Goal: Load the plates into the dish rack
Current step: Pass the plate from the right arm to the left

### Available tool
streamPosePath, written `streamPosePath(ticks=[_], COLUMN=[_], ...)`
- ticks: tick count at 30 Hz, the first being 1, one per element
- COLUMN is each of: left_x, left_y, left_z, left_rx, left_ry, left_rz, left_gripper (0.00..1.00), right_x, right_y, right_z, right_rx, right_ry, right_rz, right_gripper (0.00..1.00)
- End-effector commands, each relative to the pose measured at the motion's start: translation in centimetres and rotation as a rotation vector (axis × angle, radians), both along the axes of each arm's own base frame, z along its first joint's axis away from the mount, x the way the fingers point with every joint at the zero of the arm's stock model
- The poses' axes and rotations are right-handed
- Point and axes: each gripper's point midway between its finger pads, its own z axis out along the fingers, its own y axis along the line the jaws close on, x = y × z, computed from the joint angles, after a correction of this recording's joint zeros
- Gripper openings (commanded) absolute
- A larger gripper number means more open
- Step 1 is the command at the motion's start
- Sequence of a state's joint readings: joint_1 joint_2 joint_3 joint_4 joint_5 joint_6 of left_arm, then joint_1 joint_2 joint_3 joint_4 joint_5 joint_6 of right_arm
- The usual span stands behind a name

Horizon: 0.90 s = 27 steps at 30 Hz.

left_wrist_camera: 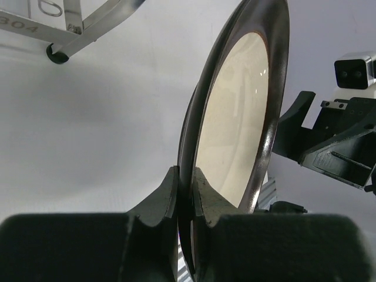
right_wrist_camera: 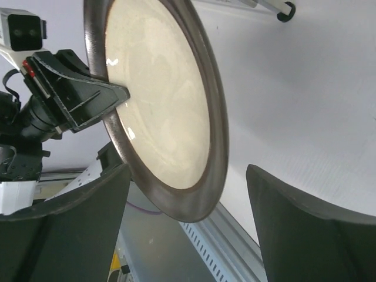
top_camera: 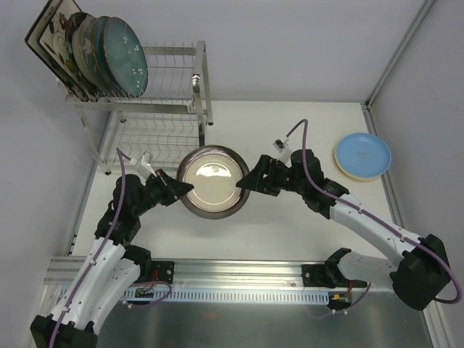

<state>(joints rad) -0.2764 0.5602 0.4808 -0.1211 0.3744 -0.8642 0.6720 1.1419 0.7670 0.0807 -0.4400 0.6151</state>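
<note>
A round dark-rimmed cream plate (top_camera: 214,181) is held above the table between both arms. My left gripper (top_camera: 185,187) is shut on its left rim; the left wrist view shows both fingers (left_wrist_camera: 167,194) pinching the rim of the plate (left_wrist_camera: 235,117). My right gripper (top_camera: 245,183) is open, with its jaws standing wide on either side of the plate's right rim (right_wrist_camera: 158,100) and not touching it. The silver dish rack (top_camera: 174,94) stands at the back left. Its upper tier holds square floral plates (top_camera: 51,32) and dark teal plates (top_camera: 123,58).
A light blue plate (top_camera: 362,152) lies on a pale yellow plate at the table's right edge. A rack foot shows in the left wrist view (left_wrist_camera: 57,56) and in the right wrist view (right_wrist_camera: 285,12). A rail (top_camera: 239,279) runs along the near edge.
</note>
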Motion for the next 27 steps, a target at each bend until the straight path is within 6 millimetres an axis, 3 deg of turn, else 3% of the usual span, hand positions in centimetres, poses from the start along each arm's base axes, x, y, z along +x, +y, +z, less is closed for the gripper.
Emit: streamPosePath(ticks=[1, 6, 17, 20, 26, 27], left_x=[-0.6, -1.2, -1.5, -1.3, -0.2, -0.4], left_y=[-1.0, -1.4, -1.0, -0.9, -1.1, -1.1], left_z=[8.6, 9.6, 13.7, 15.4, 20.2, 21.9], left_rx=[-0.071, -0.031, 0.081, 0.126, 0.166, 0.166], left_ry=[-0.292, -0.362, -0.569, -0.643, -0.745, -0.781], left_rz=[-0.078, -0.134, -0.163, -0.170, -0.170, -0.166], left_gripper=[0.00, 0.00, 0.00, 0.00, 0.00, 0.00], right_x=[0.0, 0.4, 0.0, -0.1, -0.7, -0.8], right_y=[-1.7, -5.3, -15.3, -18.3, -20.4, -20.5], right_z=[1.1, 0.3, 4.5, 3.9, 1.4, 1.2], right_rx=[-0.085, -0.257, -0.421, -0.501, -0.573, -0.574], right_ry=[-0.088, -0.148, -0.373, -0.380, -0.319, -0.313], right_rz=[-0.032, -0.135, -0.467, -0.571, -0.646, -0.650], right_gripper=[0.87, 0.95, 0.99, 0.99, 0.99, 0.99])
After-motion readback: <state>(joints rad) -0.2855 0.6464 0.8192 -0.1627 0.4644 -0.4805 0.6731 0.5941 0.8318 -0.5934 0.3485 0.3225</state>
